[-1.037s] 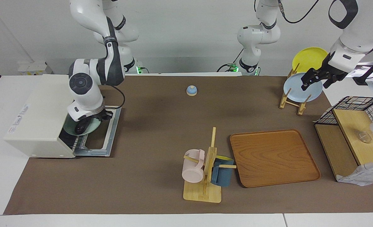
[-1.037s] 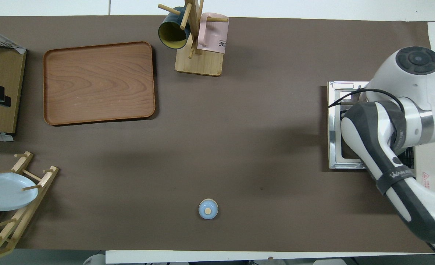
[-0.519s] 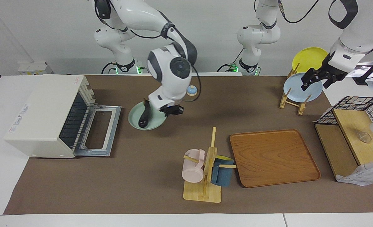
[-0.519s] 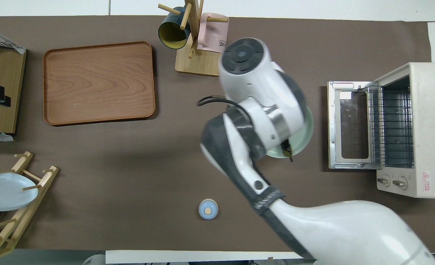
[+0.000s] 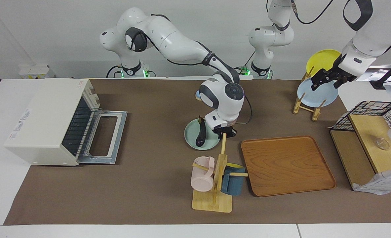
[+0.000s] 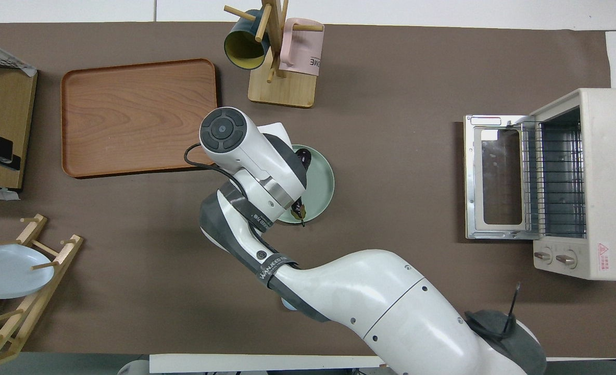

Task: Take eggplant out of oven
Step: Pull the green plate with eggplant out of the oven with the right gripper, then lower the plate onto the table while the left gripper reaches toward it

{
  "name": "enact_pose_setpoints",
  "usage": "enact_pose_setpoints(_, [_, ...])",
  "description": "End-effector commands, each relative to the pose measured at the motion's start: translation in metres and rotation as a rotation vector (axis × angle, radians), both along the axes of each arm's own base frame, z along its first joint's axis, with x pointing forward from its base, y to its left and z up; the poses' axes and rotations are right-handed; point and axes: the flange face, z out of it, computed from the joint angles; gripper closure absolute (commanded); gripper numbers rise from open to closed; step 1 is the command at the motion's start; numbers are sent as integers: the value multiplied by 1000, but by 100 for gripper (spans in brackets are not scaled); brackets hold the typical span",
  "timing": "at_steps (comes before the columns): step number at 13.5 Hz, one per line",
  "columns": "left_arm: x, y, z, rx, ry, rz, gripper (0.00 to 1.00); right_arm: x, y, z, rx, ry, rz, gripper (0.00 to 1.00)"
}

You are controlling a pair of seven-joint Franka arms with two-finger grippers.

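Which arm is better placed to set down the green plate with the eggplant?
The right arm: its gripper is at the green plate carrying the eggplant, far from the oven. The left gripper waits over the plate rack.

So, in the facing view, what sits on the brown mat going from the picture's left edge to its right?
Oven → green plate with the eggplant → mug stand → wooden tray → plate rack.

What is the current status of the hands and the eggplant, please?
Right hand holding green plate by its rim, beside wooden tray. Left hand waits over plate rack. Eggplant on plate, out of open oven.
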Motion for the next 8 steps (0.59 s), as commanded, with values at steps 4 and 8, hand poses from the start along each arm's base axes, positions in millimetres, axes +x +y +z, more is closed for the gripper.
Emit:
enact_pose_setpoints(4, [-27,-116,-106,-16,-175,87,0,35,-123,153,14,4,72,51])
enact_pose_setpoints(8, [-26,-295,-221,-91,-264,245,0,6,-307,103,-65,85,208,88])
